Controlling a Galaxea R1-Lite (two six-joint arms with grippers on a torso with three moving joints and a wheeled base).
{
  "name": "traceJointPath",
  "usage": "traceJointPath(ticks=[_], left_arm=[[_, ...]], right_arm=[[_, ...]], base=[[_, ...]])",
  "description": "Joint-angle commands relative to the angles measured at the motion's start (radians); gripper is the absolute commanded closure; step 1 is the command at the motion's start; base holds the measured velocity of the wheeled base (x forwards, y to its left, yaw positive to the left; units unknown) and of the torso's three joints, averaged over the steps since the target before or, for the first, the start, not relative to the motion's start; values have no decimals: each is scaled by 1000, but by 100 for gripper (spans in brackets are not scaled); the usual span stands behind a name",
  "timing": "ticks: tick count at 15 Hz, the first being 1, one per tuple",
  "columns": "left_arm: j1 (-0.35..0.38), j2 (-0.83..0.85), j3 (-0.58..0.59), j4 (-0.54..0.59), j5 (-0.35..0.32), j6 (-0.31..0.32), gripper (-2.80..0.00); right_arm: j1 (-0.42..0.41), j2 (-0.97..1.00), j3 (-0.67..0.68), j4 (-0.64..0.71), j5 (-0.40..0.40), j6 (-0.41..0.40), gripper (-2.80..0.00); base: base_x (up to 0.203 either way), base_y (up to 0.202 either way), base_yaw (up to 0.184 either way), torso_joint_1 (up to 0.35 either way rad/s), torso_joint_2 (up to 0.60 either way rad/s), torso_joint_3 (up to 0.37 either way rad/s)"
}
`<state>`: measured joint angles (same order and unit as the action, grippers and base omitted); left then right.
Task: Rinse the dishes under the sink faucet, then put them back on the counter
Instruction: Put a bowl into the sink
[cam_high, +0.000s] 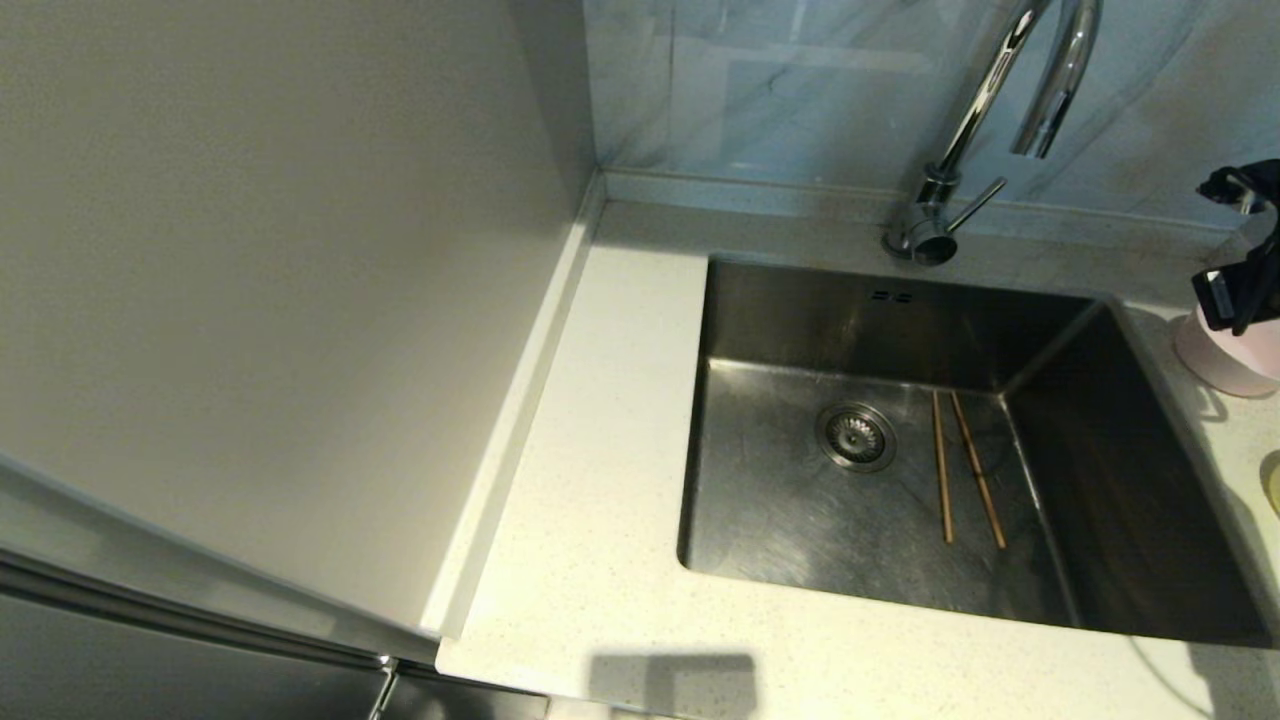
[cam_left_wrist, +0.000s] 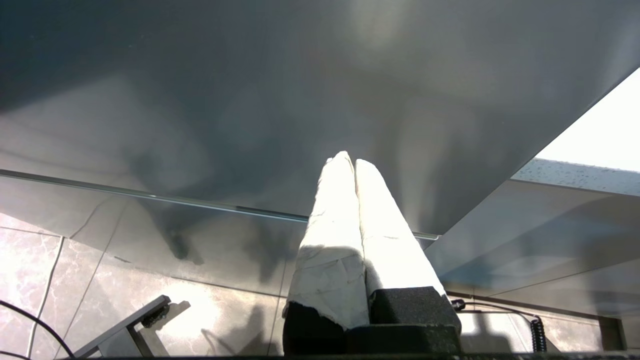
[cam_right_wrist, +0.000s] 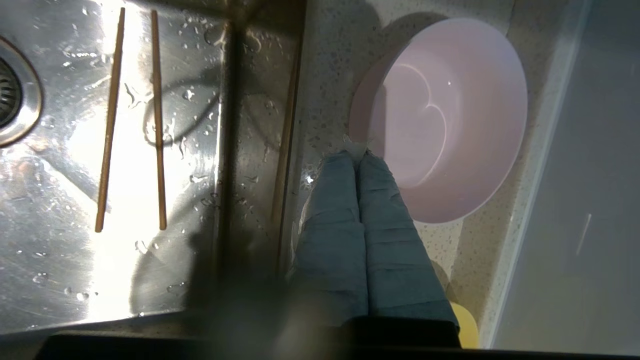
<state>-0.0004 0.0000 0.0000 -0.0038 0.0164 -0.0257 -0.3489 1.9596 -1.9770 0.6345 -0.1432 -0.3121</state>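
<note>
Two brown chopsticks (cam_high: 966, 467) (cam_right_wrist: 131, 117) lie side by side on the wet floor of the steel sink (cam_high: 770, 510), just right of the drain strainer (cam_high: 857, 436). The pink bowl (cam_high: 1232, 362) (cam_right_wrist: 450, 120) stands upright on the counter (cam_high: 600, 450) right of the sink. My right gripper (cam_high: 1240, 290) (cam_right_wrist: 356, 156) hangs over the bowl's sink-side rim, shut, with nothing visible between its fingers. A sliver of the yellow bowl (cam_high: 1272, 482) (cam_right_wrist: 466, 325) shows nearer me on the same counter. The chrome faucet (cam_high: 1000, 100) arches over the sink's back; no water runs. My left gripper (cam_left_wrist: 348, 161) is parked low, shut.
A tall pale cabinet side (cam_high: 250, 300) walls off the counter's left. The blue-grey marbled panel (cam_high: 780, 90) rises behind the faucet. In the left wrist view, a dark cabinet front (cam_left_wrist: 250, 100) and tiled floor (cam_left_wrist: 40, 260) lie before the gripper.
</note>
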Motion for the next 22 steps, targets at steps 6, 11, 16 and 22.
traceJointPath(ticks=[6,11,16,22], left_arm=[[0,-3,0,-1,0,0,0],[0,-3,0,-1,0,0,0],[0,-3,0,-1,0,0,0],[0,-3,0,-1,0,0,0]], right_arm=[[-7,38,-2,-10,21,-4,0],[-7,32,20,-121,11,-58,-280],[-7,50,33,-122,-9,-49,-280],[-21,122,14,-182,-34,-5,-280]], base=[[0,0,0,0,0,0],[0,0,0,0,0,0],[0,0,0,0,0,0],[0,0,0,0,0,0]])
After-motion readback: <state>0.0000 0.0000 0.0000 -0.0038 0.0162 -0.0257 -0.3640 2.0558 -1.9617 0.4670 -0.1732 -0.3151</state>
